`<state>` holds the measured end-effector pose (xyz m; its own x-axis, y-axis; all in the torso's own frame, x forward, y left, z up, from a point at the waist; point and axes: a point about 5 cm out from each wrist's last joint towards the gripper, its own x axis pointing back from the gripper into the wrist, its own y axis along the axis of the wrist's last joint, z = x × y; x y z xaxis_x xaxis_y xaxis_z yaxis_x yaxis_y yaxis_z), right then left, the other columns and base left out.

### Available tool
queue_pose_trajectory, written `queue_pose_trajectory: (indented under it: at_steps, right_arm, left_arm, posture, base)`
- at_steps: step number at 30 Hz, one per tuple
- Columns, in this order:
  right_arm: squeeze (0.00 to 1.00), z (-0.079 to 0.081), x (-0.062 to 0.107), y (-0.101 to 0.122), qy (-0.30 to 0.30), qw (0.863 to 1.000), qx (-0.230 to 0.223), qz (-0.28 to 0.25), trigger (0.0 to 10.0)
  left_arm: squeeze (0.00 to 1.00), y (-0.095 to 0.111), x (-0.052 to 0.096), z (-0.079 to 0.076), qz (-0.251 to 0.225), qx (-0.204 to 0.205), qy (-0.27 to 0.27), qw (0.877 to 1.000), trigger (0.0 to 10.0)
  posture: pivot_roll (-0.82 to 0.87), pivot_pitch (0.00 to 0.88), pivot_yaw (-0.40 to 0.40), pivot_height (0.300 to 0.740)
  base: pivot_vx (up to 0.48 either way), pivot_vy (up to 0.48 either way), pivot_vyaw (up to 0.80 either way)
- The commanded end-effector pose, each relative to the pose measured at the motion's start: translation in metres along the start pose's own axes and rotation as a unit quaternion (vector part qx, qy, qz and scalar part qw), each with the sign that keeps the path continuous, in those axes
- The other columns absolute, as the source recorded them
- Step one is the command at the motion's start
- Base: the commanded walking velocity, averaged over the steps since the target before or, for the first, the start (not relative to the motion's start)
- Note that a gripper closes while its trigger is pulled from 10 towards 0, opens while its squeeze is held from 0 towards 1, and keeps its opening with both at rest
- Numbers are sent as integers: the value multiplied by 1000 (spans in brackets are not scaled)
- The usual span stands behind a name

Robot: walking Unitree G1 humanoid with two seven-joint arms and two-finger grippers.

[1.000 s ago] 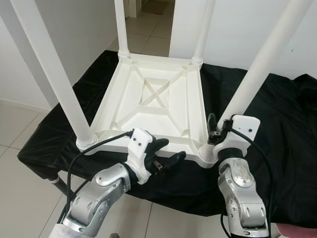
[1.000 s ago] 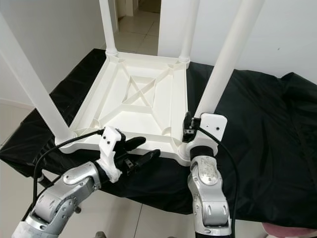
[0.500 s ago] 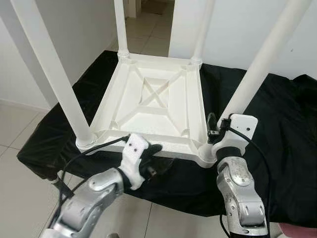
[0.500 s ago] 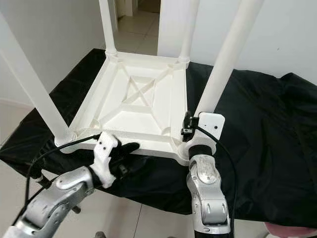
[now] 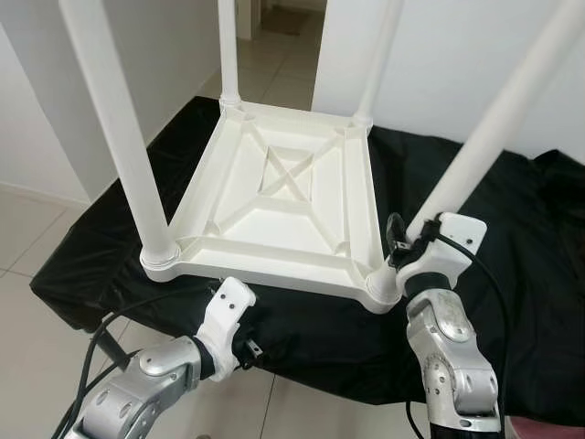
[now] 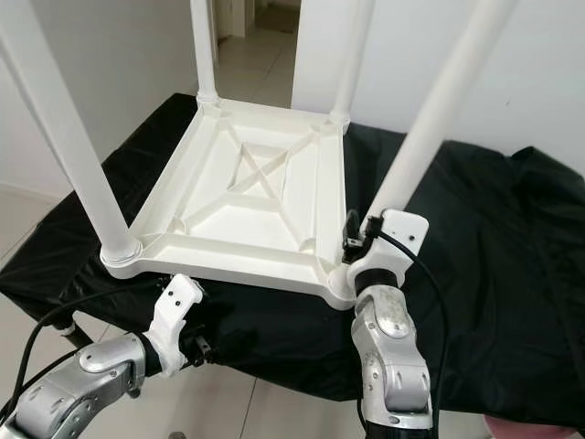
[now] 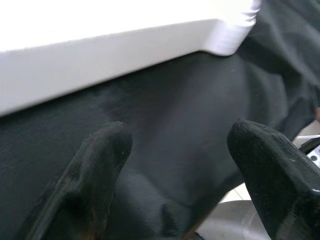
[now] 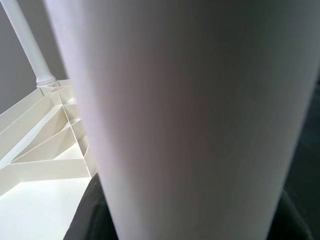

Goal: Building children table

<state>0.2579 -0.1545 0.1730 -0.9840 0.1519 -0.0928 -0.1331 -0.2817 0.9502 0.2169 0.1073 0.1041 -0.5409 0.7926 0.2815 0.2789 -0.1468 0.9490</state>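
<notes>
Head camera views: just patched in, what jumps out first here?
A white children's table lies upside down on a black cloth, its four legs pointing up. The right gripper sits at the base of the near right leg, which looms close in the right wrist view. The left gripper is open, low at the cloth's front edge, just below the tabletop's near rim.

1. The four white legs of the upturned table are cut off by the top edge in both eye views.
2. The right gripper has its black fingers around the base of the near right leg.
3. The black cloth hides the surface beneath.
4. That leg's close, blurred surface blocks most of the right wrist view.
</notes>
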Motion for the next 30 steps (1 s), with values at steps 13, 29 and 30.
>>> queue_pose_trajectory:
  at_steps: [13,29,30]
  right_arm:
    - [0,2,11,-13,2,952,-302,56,10000]
    - [0,-11,23,-16,28,897,-437,65,10000]
    - [0,-11,23,-16,28,897,-437,65,10000]
  left_arm:
    - [0,4,-5,36,-36,17,64,997,10000]
    - [0,72,8,132,-133,25,237,962,10000]
    - [0,72,8,132,-133,25,237,962,10000]
  posture:
    - [-56,22,-24,740]
    - [-77,15,4,740]
    - [-77,15,4,740]
  base:
    - [0,0,0]
    - [0,0,0]
    - [0,0,0]
